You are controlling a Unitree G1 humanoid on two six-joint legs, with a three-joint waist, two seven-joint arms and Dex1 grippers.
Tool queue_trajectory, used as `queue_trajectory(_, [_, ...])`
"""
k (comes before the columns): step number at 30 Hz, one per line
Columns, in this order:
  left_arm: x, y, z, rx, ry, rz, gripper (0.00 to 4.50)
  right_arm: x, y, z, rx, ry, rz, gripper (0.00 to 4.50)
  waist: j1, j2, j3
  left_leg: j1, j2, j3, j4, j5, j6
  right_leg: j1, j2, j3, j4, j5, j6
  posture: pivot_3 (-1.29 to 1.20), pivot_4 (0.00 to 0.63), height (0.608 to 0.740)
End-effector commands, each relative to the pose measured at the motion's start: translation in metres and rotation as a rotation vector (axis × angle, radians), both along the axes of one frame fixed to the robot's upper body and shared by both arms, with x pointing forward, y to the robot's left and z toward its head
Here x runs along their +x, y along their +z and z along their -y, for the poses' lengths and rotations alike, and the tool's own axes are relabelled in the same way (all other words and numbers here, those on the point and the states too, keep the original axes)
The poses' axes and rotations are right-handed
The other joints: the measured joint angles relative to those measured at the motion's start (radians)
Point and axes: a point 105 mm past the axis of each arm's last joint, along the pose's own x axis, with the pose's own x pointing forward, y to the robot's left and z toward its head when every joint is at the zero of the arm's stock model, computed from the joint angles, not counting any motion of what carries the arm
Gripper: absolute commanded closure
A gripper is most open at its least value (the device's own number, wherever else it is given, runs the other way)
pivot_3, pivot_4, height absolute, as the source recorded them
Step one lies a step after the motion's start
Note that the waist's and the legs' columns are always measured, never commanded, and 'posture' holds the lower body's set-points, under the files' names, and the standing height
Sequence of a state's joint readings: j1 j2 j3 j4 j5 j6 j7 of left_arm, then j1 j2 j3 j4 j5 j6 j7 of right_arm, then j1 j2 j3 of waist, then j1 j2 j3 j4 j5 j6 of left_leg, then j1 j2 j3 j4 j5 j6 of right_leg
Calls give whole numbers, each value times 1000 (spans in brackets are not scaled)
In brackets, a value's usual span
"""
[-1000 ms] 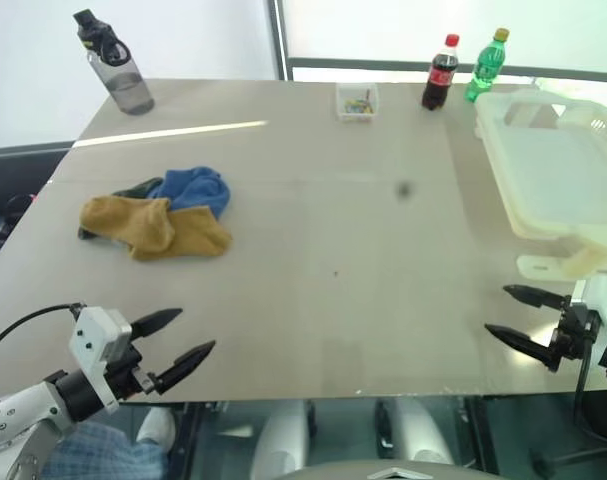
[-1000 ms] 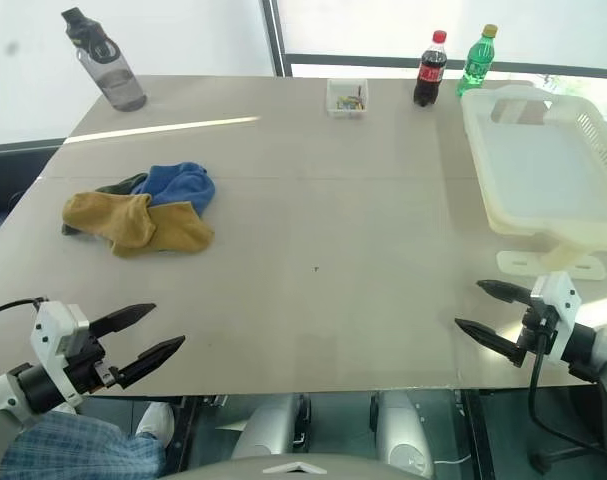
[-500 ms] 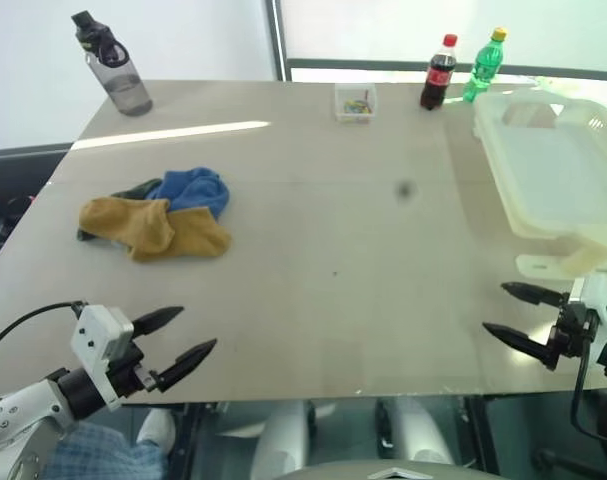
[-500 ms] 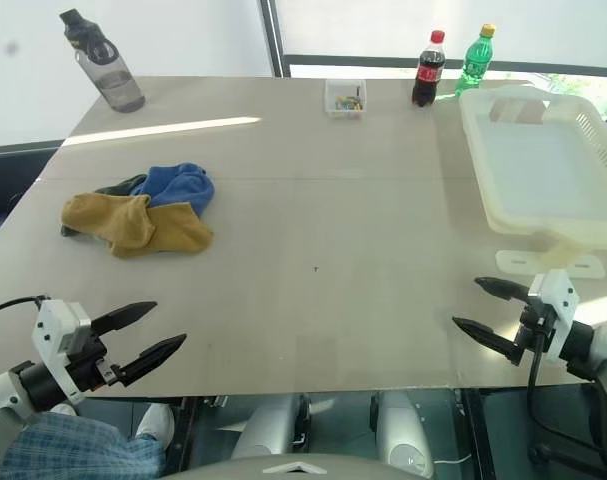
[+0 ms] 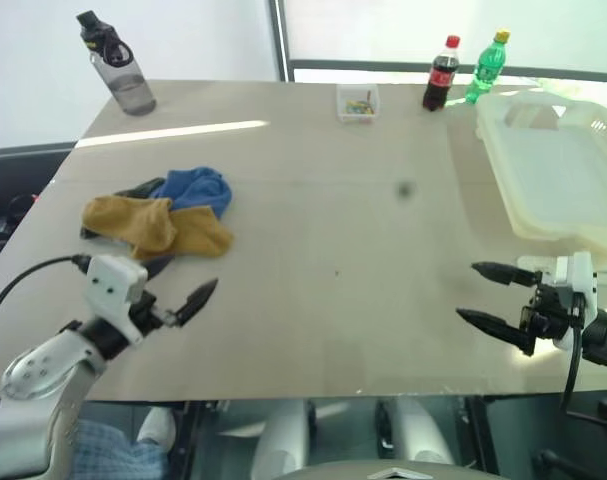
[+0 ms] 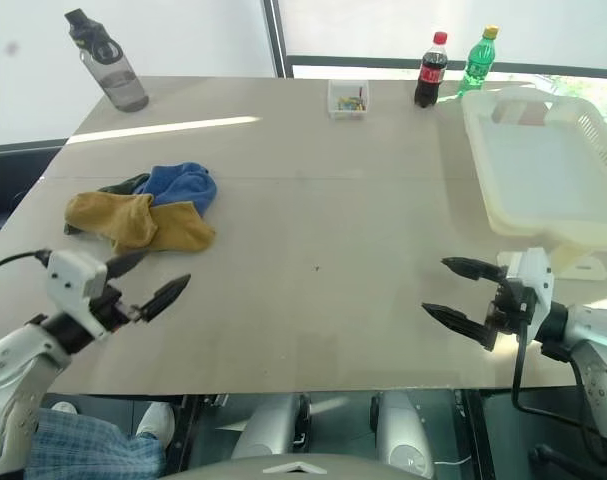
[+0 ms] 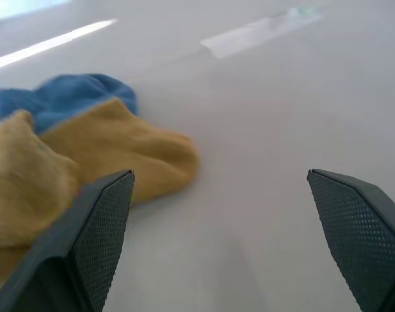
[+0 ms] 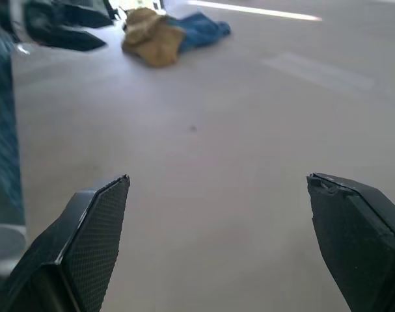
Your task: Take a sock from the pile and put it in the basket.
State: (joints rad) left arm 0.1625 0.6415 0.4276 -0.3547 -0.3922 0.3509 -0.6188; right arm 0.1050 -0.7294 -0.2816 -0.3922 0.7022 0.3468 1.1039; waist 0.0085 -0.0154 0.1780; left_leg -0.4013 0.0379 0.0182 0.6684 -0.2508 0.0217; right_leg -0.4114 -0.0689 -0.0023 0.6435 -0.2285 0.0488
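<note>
The pile [image 5: 158, 215] of mustard-yellow, blue and dark socks lies on the left half of the table. My left gripper [image 5: 188, 275] is open and empty just in front of it, level, with one fingertip close to the yellow sock [image 7: 112, 153]. The basket [image 5: 558, 170], a large translucent white one, stands at the right edge with nothing showing inside. In front of the basket, over the table's near right part, my right gripper [image 5: 466, 290] is open and empty, pointing inward to the left. The right wrist view shows the pile [image 8: 164, 36] far across the table.
Along the far edge stand a grey water bottle [image 5: 118, 65], a small clear box [image 5: 357, 101] of coloured bits, a cola bottle [image 5: 441, 72] and a green bottle [image 5: 486, 65]. A broad bare tabletop [image 5: 333, 230] lies between the pile and the basket.
My left gripper has moved forward over the table's front edge, up to the pile. My right gripper has shifted left and risen a little over the table. Both stay open.
</note>
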Motion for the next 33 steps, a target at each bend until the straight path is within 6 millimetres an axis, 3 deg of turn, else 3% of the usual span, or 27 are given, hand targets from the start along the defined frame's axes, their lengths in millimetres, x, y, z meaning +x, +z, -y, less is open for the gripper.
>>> queue_trajectory(1, [15, -2, -15, 44, 132, 0, 0, -8, 19, -15, 19, 66, 56, 46, 1, -1, 0, 0, 0, 0, 0, 0, 0, 0, 0, 0, 0, 0, 0, 0, 150, 740])
queue_trajectory(11, [43, -4, -40, 82, 330, 46, 0, -10, 25, -21, 13, 81, 76, 46, 5, -4, -1, 0, 0, 0, 0, 0, 0, 0, 0, 0, 0, 1, 0, 0, 150, 740])
queue_trajectory(18, [58, 0, -33, -26, 329, 108, 0, -8, 19, -18, -8, 68, 73, 46, 5, -5, -1, 0, 0, 1, 0, 0, 0, 0, 0, 0, 0, 1, 0, 0, 150, 740])
queue_trajectory(28, [66, -11, -41, -15, 376, 95, 0, -5, 14, -10, -14, 24, 68, 46, 4, -5, -1, 0, 0, 1, 0, 0, 0, 0, 0, 1, 0, 4, 5, 0, 150, 740])
queue_trajectory(31, [67, -11, -42, -19, 382, 99, 605, -5, 12, -9, -17, 18, 65, 0, 6, -5, -2, 0, 0, 1, 0, 0, 0, 0, 0, 1, 0, 4, 5, 0, 150, 740])
queue_trajectory(33, [67, -10, -42, -25, 383, 99, 1360, -6, 11, -9, -16, 17, 64, 0, 5, -5, -2, 0, 0, 1, 0, 0, 0, 0, 0, 1, 0, 4, 5, 0, 150, 740])
